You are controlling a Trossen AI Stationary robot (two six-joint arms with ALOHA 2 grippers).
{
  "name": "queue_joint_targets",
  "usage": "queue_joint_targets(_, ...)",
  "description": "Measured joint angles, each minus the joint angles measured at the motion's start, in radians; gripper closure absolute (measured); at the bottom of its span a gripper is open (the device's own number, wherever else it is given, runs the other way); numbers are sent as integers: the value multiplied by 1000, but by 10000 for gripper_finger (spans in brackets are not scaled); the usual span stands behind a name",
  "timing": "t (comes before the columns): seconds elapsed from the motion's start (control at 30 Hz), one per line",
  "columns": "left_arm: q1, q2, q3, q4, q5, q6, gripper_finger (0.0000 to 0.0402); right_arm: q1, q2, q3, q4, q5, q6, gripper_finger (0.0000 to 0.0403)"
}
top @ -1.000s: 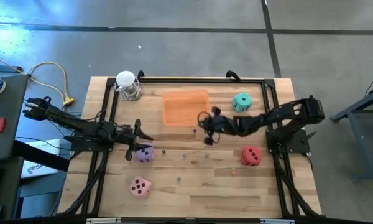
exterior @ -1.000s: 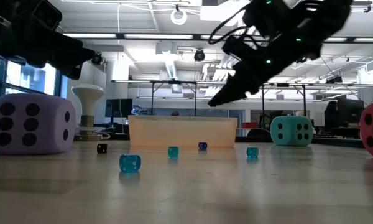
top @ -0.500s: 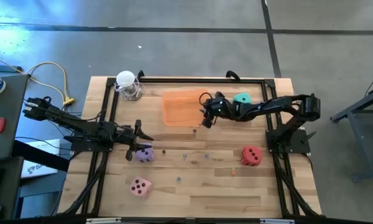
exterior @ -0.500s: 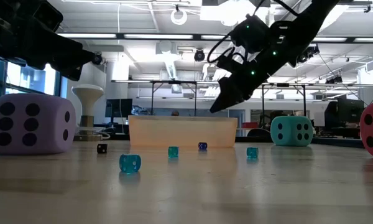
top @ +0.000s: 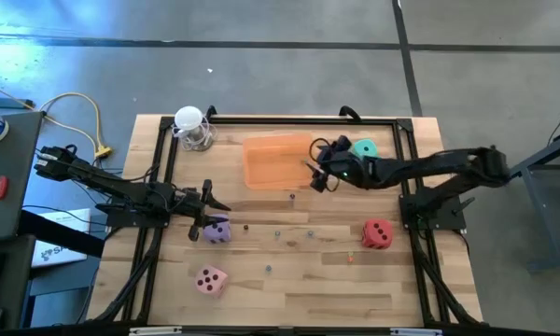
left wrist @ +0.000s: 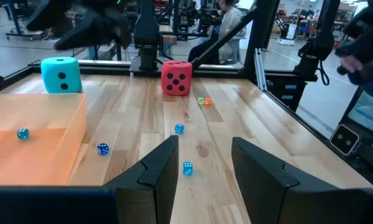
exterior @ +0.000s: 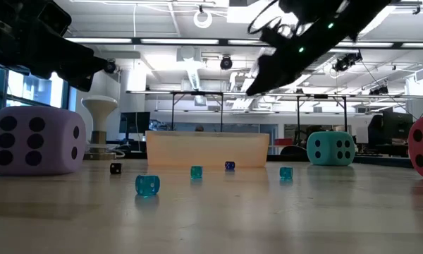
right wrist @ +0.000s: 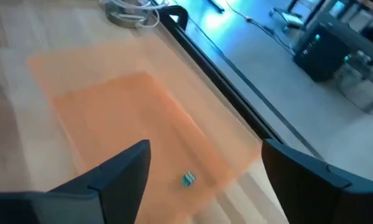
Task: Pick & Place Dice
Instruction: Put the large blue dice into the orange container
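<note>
Left gripper [top: 208, 201] hangs near the table's [top: 289, 289] left edge, right beside the purple die [top: 216, 231]. Fingers [left wrist: 155, 167] stand partly apart with nothing between them; looks parked, waiting.

Pink die [top: 210, 279] sits toward the front-left corner, well clear of both arms. Tiny beads [exterior: 147, 185] are scattered mid-table, a few just off the orange tray's [top: 266, 168] front edge.

The tray lies at back-centre. One small teal bead [right wrist: 188, 179] rests inside it, near a wall. Right gripper [top: 319, 168] hovers over the tray's right edge, fingers [right wrist: 121, 168] spread wide and empty. My read: a release pose directly above the bin, so whatever drops lands inside.

Teal die [top: 363, 149] sits just right of the tray near the back edge, partly under the right arm. Red die [top: 377, 233] is toward the right edge, mid-depth.

The dice are cubes, so no long axis. All four rest flat on a face; purple shows six pips to the low camera.
</note>
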Motion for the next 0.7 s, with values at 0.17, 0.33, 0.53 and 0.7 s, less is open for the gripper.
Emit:
queue_joint_targets(0.17,0,0,0,0,0,0,256,50,-130,0,-240,34,176,101)
queue_joint_targets(0.33,0,0,0,0,0,0,256,80,-222,0,-410,105,367,101)
queue_joint_targets(0.53,0,0,0,0,0,0,256,85,-269,0,-429,95,437,101)
queue_joint_targets(0.7,0,0,0,0,0,0,256,85,-267,0,-427,50,417,101)
